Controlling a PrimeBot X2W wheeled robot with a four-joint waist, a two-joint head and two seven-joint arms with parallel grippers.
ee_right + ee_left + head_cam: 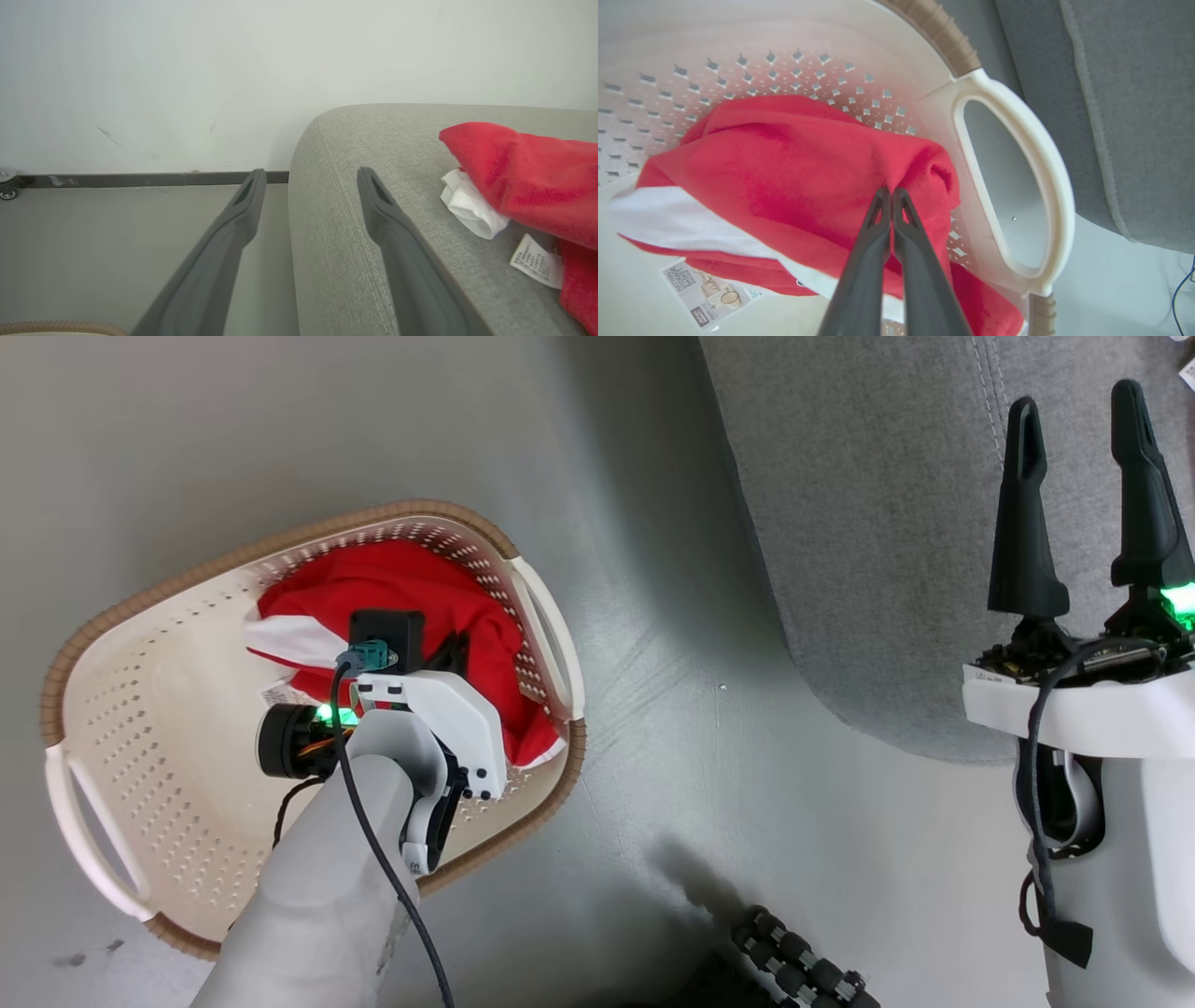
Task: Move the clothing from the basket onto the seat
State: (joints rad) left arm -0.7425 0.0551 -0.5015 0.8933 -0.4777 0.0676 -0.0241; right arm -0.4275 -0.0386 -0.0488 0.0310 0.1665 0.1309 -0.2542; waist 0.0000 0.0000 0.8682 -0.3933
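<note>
A red garment with a white stripe, the clothing (pixel 420 593) (pixel 784 177), lies bunched in the right half of the cream basket (pixel 159 747) (pixel 1013 116) on the floor. My left gripper (pixel 892 191) reaches down into the basket, and its two dark fingers are shut together on a fold of the red fabric. In the head view those fingertips show just beyond the wrist. My right gripper (pixel 1078 420) (pixel 310 179) hovers open over the edge of the grey seat (pixel 868 523) (pixel 373 154). Another red garment (pixel 528 177) with white trim and a label lies on the seat.
Grey floor (pixel 672 756) separates the basket from the seat. A label sticker (pixel 707 291) sits on the basket's bottom. A dark ribbed wheel part (pixel 794 961) shows at the bottom of the head view. A white wall with a dark skirting (pixel 140 178) stands behind the seat.
</note>
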